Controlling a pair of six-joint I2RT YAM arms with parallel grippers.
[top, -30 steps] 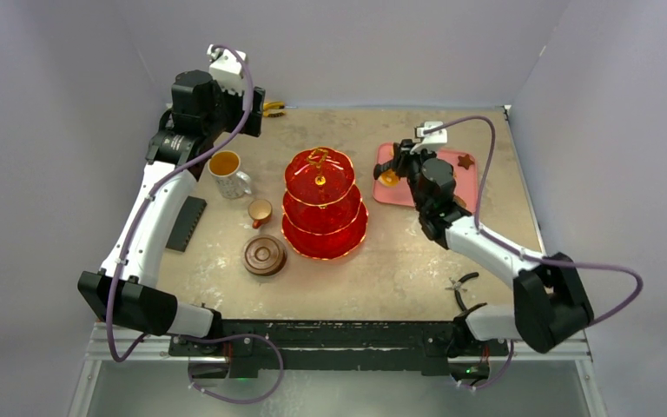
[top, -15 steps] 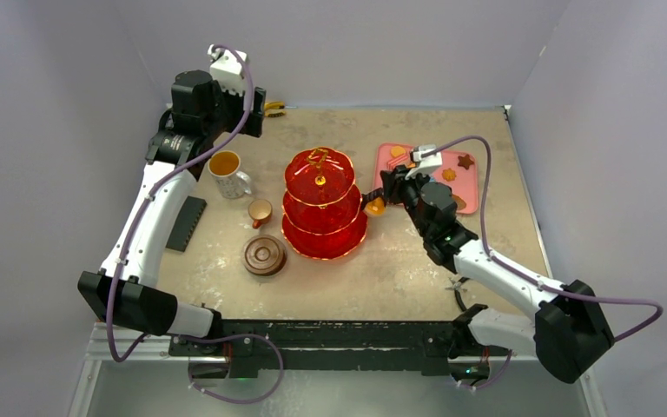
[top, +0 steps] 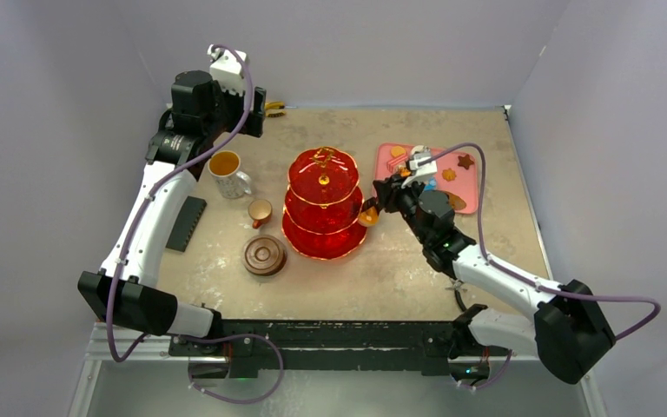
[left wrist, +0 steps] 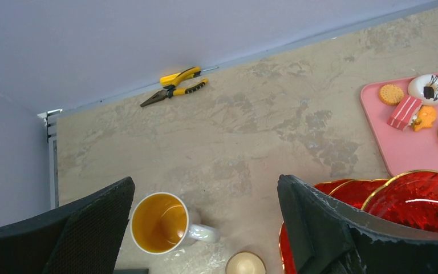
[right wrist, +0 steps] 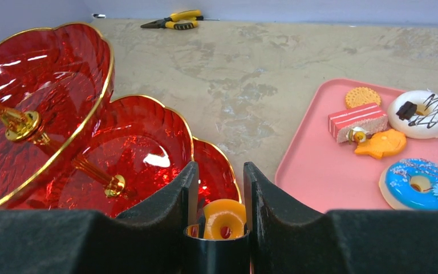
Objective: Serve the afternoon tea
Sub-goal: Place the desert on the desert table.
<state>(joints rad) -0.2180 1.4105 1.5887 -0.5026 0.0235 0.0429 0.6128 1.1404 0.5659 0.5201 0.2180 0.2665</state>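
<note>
An orange ring-shaped pastry point(right wrist: 223, 220) is gripped between the narrowly set fingers of the right gripper point(right wrist: 219, 174). It is held just at the gold rim of the lowest tier of the red three-tier stand point(right wrist: 142, 142); whether pastry and rim touch cannot be told. To the right of this gripper a pink tray point(right wrist: 319, 177) is seen, on which a round biscuit point(right wrist: 362, 97), a red-and-white cake slice point(right wrist: 356, 121), a white chocolate-drizzled donut point(right wrist: 423, 113), an orange fish-shaped pastry point(right wrist: 381, 144) and a blue donut point(right wrist: 416, 184) are laid.

The left gripper point(left wrist: 205, 184) is held raised over the far left part of the table point(top: 399, 269), its jaws spread wide with nothing between them. Below it a white mug point(left wrist: 159, 222) of amber tea is stood, left of the stand. A small brown cup point(top: 260, 211) is placed nearer the stand, and a round brown saucer point(top: 264, 255) lies apart from it, toward the near edge. Yellow-handled pliers point(left wrist: 177, 85) are lying by the back wall.
</note>
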